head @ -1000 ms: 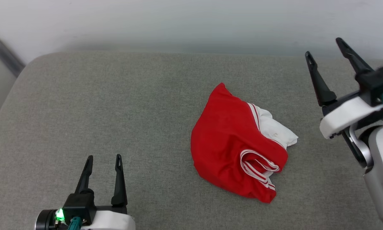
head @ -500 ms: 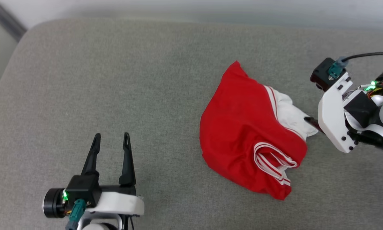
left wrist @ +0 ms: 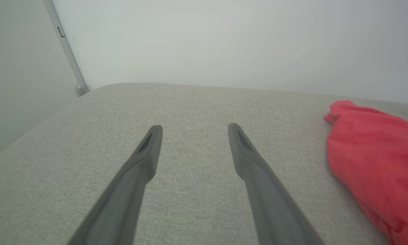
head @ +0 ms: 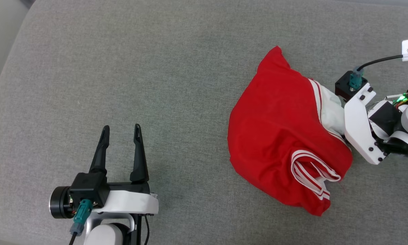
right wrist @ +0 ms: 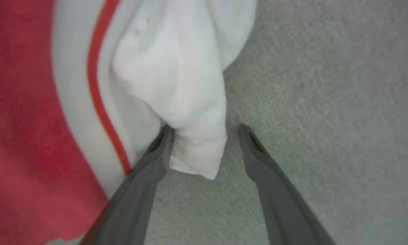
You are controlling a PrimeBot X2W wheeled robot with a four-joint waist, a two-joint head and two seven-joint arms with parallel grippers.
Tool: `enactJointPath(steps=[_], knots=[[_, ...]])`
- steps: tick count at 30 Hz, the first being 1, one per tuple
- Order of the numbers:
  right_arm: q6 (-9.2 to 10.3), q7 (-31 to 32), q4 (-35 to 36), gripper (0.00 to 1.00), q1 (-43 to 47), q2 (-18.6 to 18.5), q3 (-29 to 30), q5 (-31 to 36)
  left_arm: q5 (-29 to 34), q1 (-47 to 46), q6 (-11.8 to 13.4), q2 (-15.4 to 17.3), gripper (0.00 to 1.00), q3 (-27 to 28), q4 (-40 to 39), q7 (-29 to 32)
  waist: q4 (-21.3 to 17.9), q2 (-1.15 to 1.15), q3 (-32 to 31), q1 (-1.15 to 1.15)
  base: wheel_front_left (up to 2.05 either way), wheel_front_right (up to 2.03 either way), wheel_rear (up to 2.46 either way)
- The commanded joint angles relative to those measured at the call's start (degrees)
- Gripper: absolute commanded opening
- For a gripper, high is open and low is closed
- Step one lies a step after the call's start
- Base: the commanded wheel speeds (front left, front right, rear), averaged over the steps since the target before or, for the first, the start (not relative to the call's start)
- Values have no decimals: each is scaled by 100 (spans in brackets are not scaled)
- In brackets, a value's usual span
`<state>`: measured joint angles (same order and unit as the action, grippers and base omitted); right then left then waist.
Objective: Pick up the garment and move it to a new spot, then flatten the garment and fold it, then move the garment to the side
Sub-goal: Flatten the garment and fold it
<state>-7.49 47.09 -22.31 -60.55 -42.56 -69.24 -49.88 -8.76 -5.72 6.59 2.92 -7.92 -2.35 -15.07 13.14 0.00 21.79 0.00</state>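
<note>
Grey woven fabric cushion [head: 156,68] spans the view. Crumpled bright red jersey [head: 278,136] w/ red-white striped trim lies on it, right of centre. Right gripper [right wrist: 205,131] at jersey's right edge, fingers spread wide, white sleeve corner [right wrist: 193,149] btwn them, not pinched. Left gripper [head: 121,127] well apart at lower left, fingers spread, empty.

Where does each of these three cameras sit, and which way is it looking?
Head: up on the robot, looking down at the cushion and garment; left gripper lower left, right arm at the garment's right edge.
Left wrist: on the left arm, looking along its open fingers across the cushion to a wall; garment at right.
Right wrist: on the right arm, looking close past the open right gripper, white sleeve tip between its fingers.
Shared: all three show garment and cushion.
</note>
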Motion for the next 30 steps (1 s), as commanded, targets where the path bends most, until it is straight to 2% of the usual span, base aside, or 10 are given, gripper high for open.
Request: enactJointPath(steps=[1, 2, 8, 11, 14, 19, 23, 26, 30], knots=[[0, -124, -143, 48, 408, 121, -296, -20, 10, -29, 29, -6, 100, 27, 0, -15, -36, 0, -25, 0, 0, 0, 0], [1, -261, -164, 0, 360, 124, -303, -32, 15, -8, 38, -6, 100, 39, 8, -15, -57, 0, -51, 0, 0, 0, 0], [2, -1355, -78, 0, -181, -6, 21, -342, 61, 121, -19, -7, 100, 140, 55, -15, -247, 0, -404, 0, 0, 0, 0], [2, -1848, 184, 0, -185, -255, 109, -512, 81, 248, -16, -3, 100, 172, 73, -15, -332, 0, -656, 0, 0, 0, 0], [2, -2269, 564, 0, -30, -693, 273, -708, 94, 385, 10, -4, 100, 228, 64, -15, -427, 0, -884, 0, 0, 0, 0], [2, -2828, 1008, 0, 744, -1543, 811, -1302, 100, 657, 70, -5, 100, 314, 3, -15, -619, 0, -1135, 0, 0, 0, 0], [2, -3146, 851, 0, 1643, -2091, 1167, -1764, 145, 786, 11, -5, 100, 335, -24, -15, -743, 0, -1209, 0, 0, 0, 0], [2, -3330, 494, 0, 2325, -2287, 1330, -2134, 179, 781, -44, -5, 100, 322, -19, -15, -797, 0, -1211, 0, 0, 0, 0], [2, -3452, -183, 0, 3155, -2226, 1301, -2293, 203, 712, -89, -4, 100, 246, 10, -15, -774, 0, -1214, 0, 0, 0, 0]])
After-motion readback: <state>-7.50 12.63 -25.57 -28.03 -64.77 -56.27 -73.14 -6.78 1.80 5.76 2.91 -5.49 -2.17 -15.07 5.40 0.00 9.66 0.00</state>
